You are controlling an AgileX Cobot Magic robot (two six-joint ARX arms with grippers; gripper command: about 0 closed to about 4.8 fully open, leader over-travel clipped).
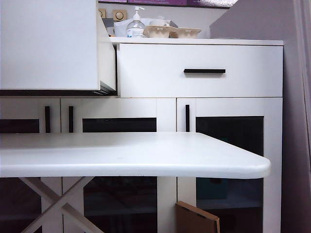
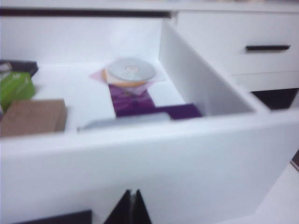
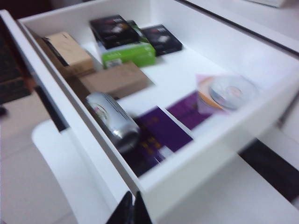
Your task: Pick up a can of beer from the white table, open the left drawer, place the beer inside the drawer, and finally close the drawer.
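lying can of beer (image 3: 112,122), left drawer (image 3: 196,168) open

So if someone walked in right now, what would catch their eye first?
The open left drawer, pulled out over the white table, with the can of beer already lying on its side inside by the front wall. Near it sit a shiny disc, purple sleeves and a green box. Both tools, left and right, are shut and empty just outside the drawer front.
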